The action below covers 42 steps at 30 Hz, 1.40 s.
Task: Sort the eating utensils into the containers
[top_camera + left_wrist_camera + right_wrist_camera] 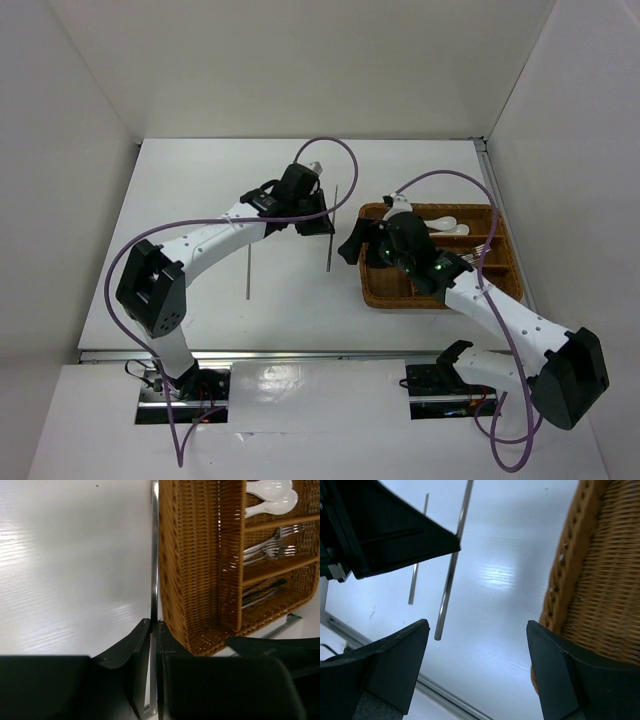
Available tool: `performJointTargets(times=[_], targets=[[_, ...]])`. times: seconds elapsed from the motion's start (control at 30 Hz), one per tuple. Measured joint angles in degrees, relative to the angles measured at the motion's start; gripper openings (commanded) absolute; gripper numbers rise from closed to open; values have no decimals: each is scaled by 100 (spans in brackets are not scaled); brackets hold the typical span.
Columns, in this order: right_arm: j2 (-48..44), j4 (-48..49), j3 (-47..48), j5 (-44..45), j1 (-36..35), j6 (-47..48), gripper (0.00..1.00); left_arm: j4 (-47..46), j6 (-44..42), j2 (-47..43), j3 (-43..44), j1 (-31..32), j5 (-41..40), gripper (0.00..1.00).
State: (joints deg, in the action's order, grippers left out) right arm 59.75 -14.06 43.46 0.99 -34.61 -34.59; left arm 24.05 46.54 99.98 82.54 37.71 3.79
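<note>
Your left gripper is pinched narrow on a thin silvery chopstick. In the left wrist view it runs straight up the middle of the frame, just beside the outer wall of the wicker tray — whether stick and wicker touch, you cannot tell from there. From overhead the same stick sits right of centre, close to the tray's left-hand rim, and the tray fills the right middle of the frame.

A second chopstick lies flat on the white table, left of centre and well apart from the tray. Your right gripper stands wide, holding nothing, just outside the tray's left-hand rim — right next to the held stick.

The left wrist view looks into the compartments: white soup spoons at the upper right, forks one slot below, then dark slim pieces you cannot identify. The right wrist view shows the held stick's lower end, clear of the fingers, with the second stick beyond it at the upper left.
</note>
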Motion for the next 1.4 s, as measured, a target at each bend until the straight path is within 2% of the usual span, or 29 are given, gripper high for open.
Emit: performJointTargets(times=[0.23, 0.4, 0.47, 0.57, 0.6, 0.67, 0.73, 0.77, 0.9, 0.93, 1.07, 1.2, 1.4], targets=[[640, 479, 2, -170, -520, 50, 86, -66, 79, -48, 0, 0, 256, 21], [1161, 651, 4, -118, -629, 57, 80, -118, 173, -76, 0, 11, 372, 21], [1276, 682, 7, -26, -629, 37, 70, -118, 175, -127, 0, 11, 407, 21], [1360, 741, 50, 125, -629, 7, 42, -138, 177, -249, 0, 11, 420, 21], [1375, 761, 72, 170, -629, -13, 25, -142, 179, -286, 0, 11, 420, 21], [1390, 763, 142, 269, -629, -50, 11, -160, 177, -348, 0, 11, 422, 21], [1392, 756, 236, 387, -651, -138, 4, -181, 173, -378, -2, 11, 422, 23], [1392, 734, 282, 487, -651, -201, 0, -157, 168, -391, -4, 11, 424, 27], [1392, 337, 509, 1102, -651, -664, 0, -79, 131, -422, -4, 9, 358, 49], [1392, 142, 570, 1320, -651, -866, 0, -13, 103, -433, -4, -2, 306, 51], [1388, -634, 688, 1969, -610, -1414, 0, 284, -90, -531, -4, -179, 72, 53], [1303, -1403, 664, 2273, -260, -1622, 0, 481, -420, -824, -79, -684, -238, 53], [935, -1801, 472, 2166, 769, -1058, 3, 688, -949, -1399, -739, -1593, -520, 53]])
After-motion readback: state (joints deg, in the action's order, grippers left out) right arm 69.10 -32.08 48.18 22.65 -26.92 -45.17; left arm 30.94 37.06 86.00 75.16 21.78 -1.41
